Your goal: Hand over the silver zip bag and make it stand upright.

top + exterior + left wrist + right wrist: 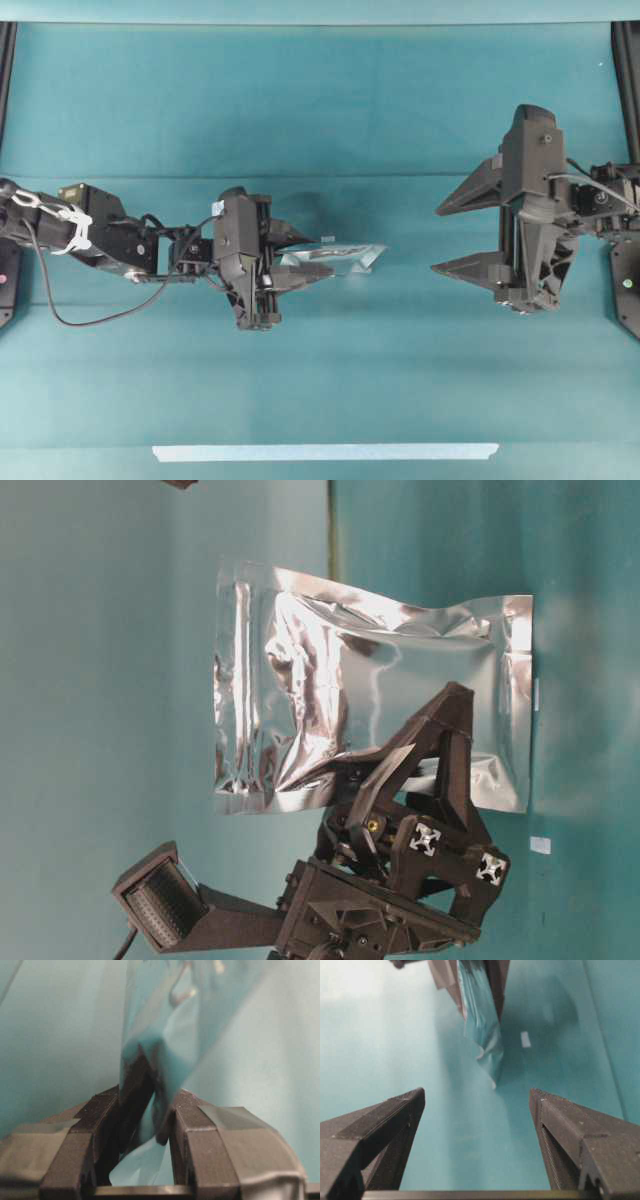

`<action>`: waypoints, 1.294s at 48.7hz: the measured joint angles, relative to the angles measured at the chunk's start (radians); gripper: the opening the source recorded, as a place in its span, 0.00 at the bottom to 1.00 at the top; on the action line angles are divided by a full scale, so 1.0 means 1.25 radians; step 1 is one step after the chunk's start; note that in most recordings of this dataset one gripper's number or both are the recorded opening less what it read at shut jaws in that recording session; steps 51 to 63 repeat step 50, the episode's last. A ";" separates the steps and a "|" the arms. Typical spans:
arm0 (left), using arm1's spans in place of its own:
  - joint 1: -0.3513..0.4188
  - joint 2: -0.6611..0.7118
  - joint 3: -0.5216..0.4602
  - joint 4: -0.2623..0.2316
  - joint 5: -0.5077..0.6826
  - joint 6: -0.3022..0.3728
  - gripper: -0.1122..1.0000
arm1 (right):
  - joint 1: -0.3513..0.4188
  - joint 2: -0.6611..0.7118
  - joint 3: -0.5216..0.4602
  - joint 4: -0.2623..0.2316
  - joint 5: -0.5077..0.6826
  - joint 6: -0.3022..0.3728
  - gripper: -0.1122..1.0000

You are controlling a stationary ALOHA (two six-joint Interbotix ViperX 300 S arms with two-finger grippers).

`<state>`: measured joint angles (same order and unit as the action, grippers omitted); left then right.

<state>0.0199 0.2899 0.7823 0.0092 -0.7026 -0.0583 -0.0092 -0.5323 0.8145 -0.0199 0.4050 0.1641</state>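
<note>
The silver zip bag is clamped at one edge by the left gripper, seen edge-on overhead. Its full crinkled face is shown only at table level. The right gripper is held wide apart, well clear.

Crinkled glossy foil silver zip bag.

The silver zip bag is shiny crinkled foil mirroring teal. Both arms are matte black. The table is teal; at 6 o'clock lies a pale tape strip.
</note>
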 measured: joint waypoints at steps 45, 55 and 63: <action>0.000 -0.001 0.000 0.000 0.001 -0.002 0.35 | 0.000 0.000 0.000 0.001 -0.009 0.001 0.89; 0.000 0.000 0.000 -0.001 0.001 -0.001 0.35 | 0.000 0.000 0.001 0.001 -0.009 0.001 0.89; 0.000 0.000 0.000 -0.001 0.001 -0.001 0.35 | 0.000 0.000 0.001 0.001 -0.009 0.001 0.89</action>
